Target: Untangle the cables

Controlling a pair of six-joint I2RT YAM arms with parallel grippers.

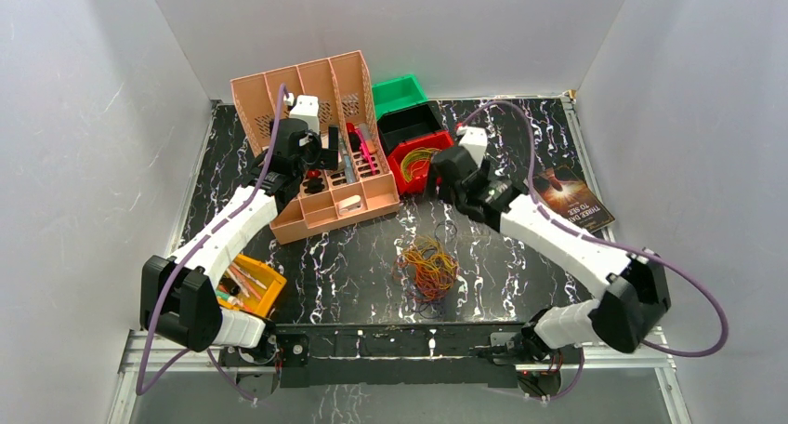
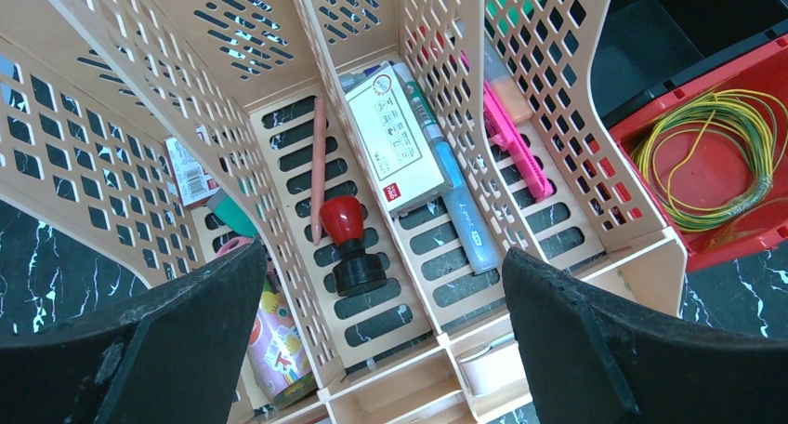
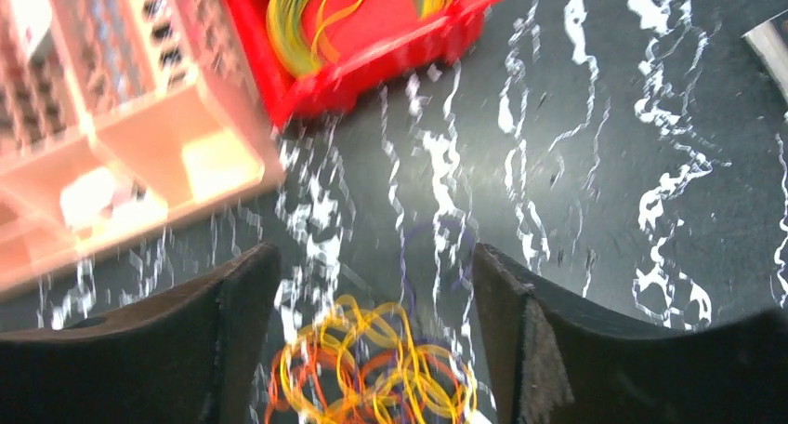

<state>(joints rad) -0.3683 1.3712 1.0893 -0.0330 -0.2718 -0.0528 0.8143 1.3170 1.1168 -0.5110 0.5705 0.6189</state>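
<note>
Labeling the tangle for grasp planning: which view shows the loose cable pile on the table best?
Top external: the whole cable pile is sharp and unoccluded on the table. Right wrist catches it too, but motion-blurred and cut by the bottom edge. Left wrist misses it, showing only the separate coil in the red bin.

Black marble-pattern table [image 1: 520,257]; orange, yellow and red tangle of cables [image 1: 427,266] lies on it near centre. Far left: peach slotted organizer [image 1: 334,221]; just right of it a red bin [image 1: 406,178], black bin [image 1: 409,122] and green bin [image 1: 400,94] in a row running to the far wall. Yellow bin [image 1: 265,289] near left; dark booklet [image 1: 574,199] at the right edge.
</note>
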